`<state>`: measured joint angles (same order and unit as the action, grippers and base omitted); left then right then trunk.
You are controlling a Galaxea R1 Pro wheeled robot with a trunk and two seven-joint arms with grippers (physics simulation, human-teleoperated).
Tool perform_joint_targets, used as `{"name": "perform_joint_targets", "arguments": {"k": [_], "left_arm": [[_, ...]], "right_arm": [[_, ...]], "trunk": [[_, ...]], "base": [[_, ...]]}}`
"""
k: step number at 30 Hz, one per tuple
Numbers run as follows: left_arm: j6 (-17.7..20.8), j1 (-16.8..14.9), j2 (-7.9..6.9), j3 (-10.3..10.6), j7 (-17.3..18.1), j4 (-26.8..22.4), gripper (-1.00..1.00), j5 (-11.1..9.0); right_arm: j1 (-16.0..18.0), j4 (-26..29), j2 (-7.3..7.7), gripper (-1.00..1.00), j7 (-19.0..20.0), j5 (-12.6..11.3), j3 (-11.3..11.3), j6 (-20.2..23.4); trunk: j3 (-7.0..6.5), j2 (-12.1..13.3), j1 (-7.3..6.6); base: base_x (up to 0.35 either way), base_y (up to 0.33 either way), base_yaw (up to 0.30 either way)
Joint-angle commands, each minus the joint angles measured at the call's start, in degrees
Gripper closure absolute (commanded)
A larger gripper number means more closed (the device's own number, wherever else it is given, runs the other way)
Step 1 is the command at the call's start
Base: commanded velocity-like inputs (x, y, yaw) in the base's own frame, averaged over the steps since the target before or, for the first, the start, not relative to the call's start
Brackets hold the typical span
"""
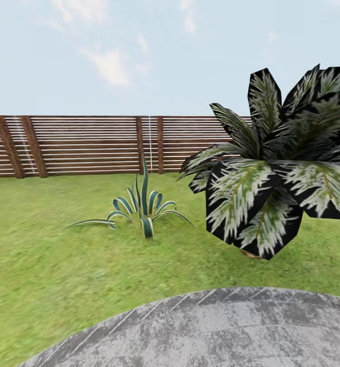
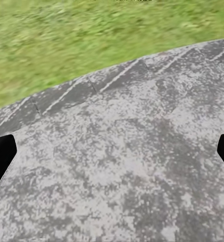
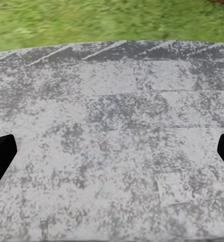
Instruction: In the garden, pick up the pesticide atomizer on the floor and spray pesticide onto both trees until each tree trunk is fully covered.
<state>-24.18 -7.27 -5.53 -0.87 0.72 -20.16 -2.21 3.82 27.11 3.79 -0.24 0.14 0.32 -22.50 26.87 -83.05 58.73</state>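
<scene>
Paving: grey mottled stone slabs point(image 1: 210, 331) with a curved edge fill the near ground in the head view; thin joint lines cross them, and grass begins just beyond the curve.
Lawn: green grass point(image 1: 47, 255) runs from the paving edge back to the fence.
Left gripper point(image 2: 112, 151): seen from its wrist camera, it points down over the grey slabs; the two black fingertips point(image 2: 1, 156) sit at opposite edges of the picture, spread wide apart with nothing between them.
Right gripper point(image 3: 112, 151): same pose over the paving, black fingertips point(image 3: 1, 154) far apart at either edge, holding nothing; the grass border lies past the slabs ahead of it.
Spiky plant: a low plant with striped green and pale curling leaves point(image 1: 141, 209) stands on the lawn, well apart from the paving.
Broad-leaved plant: a bushy plant with dark, white-mottled leaves point(image 1: 271, 173) stands on the grass toward the robot's right, just past the paving curve; a bit of brown base shows under its leaves.
Fence: brown horizontal-slat wooden fence point(image 1: 88, 145) crosses the back of the lawn, with slanted posts toward its left end.
Sky: pale blue with faint clouds above the fence.
Atomizer and task trees: cannot tell where they are from these views.
</scene>
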Motion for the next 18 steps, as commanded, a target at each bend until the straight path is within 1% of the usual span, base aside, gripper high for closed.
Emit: {"name": "perform_joint_targets", "arguments": {"k": [1, 18], "left_arm": [[-0.16, -0.02, 0.0, -0.01, 0.08, 0.03, -1.0, -0.23], [-0.25, -0.02, -0.09, -0.01, 0.08, 0.03, -1.0, -0.17]], "right_arm": [[0.04, -0.04, -0.01, -1.0, -0.02, 0.03, 0.03, -0.18], [0.04, -0.82, -0.01, -1.0, -0.02, -0.04, 0.06, -0.18]], "trunk": [[0.06, -0.03, 0.0], [0.06, -0.03, 0.0]], "base": [[0.0, 0.338, -0.273], [0.0, 0.334, -0.273]]}}
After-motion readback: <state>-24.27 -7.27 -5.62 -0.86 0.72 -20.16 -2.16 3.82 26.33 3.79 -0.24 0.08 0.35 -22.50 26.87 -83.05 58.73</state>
